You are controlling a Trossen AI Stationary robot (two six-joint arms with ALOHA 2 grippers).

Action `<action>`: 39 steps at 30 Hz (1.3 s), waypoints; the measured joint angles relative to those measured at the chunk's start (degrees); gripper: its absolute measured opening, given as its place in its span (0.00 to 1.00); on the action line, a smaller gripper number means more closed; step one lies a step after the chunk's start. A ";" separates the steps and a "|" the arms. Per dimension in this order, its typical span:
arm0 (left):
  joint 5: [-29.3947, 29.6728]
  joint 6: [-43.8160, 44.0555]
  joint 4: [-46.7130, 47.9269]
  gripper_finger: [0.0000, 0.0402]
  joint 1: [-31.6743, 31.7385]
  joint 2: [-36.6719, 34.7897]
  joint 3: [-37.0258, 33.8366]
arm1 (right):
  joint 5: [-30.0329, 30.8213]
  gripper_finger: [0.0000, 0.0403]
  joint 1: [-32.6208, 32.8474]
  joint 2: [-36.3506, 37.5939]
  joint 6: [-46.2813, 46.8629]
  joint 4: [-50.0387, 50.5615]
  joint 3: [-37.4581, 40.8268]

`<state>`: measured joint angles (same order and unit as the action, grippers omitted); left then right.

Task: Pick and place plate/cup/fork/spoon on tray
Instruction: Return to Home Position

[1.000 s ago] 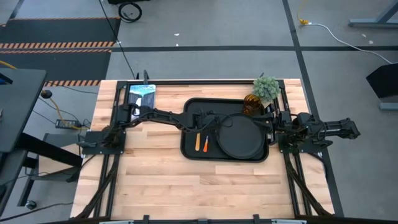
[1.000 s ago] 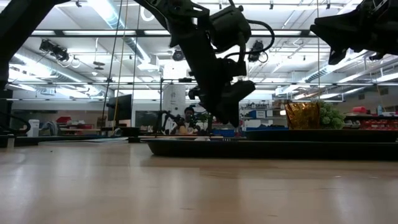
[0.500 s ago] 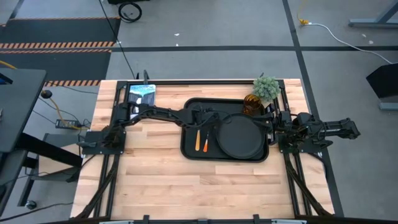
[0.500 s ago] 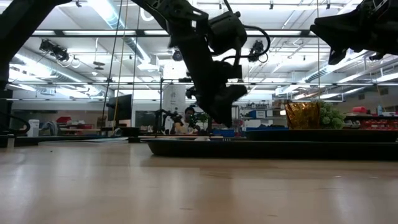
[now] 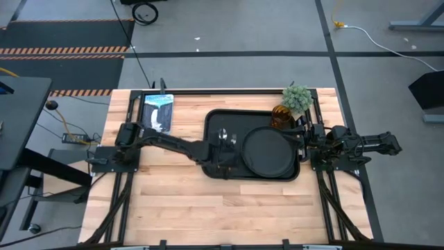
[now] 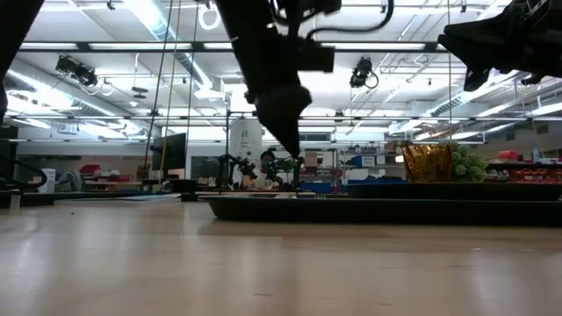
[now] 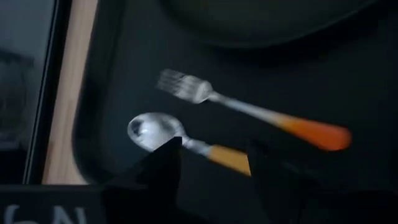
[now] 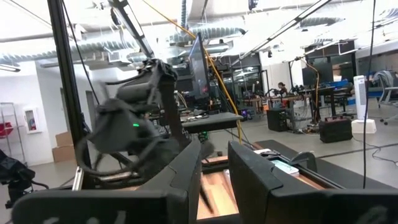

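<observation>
The black tray [image 5: 236, 115] lies right of the table's middle, with the round black plate [image 5: 267, 153] on its right half. The fork [image 7: 249, 111] and spoon [image 7: 155, 129], both orange-handled, lie side by side on the tray's left half; my left arm hides their handles in the high view. My left gripper [image 7: 214, 167] is open above them, one finger on each side of the spoon's handle [image 7: 227, 158]; I cannot tell whether it touches. The amber cup [image 5: 279, 115] stands at the tray's far right corner. My right gripper [image 8: 214, 171] waits, open, at the table's right edge.
A green plant [image 5: 297, 98] stands beside the cup at the far right. A blue-and-white flat object [image 5: 158, 111] lies at the far left. Bare wood runs along the table's near side [image 5: 222, 208]. A person shows in the room beyond the table [image 6: 266, 167].
My left gripper has swung from over the tray's far left part toward the table's near edge and now stands over the fork and spoon, covering their handles in the high view. The fork, spoon, plate and cup have kept their places.
</observation>
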<state>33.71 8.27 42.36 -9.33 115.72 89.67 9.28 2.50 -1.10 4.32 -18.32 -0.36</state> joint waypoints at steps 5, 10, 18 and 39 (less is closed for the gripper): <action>0.13 -7.35 -6.50 0.48 -3.14 -0.13 0.00 | 0.00 0.22 0.00 0.00 0.02 0.00 -0.01; 1.84 -19.75 -9.78 0.48 -5.10 -0.49 0.03 | 0.01 0.22 -0.01 0.00 0.00 0.02 0.00; 12.13 -37.82 -15.29 0.48 -4.46 -0.68 1.57 | 0.00 0.22 -0.02 0.00 0.02 0.00 0.00; 8.86 -29.60 -42.58 0.48 -4.22 -0.99 1.62 | 0.00 0.22 0.00 0.00 0.00 0.00 -0.02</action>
<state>42.57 -21.33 -0.22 -13.56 114.74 91.29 9.28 2.50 -1.10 4.32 -18.33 -0.38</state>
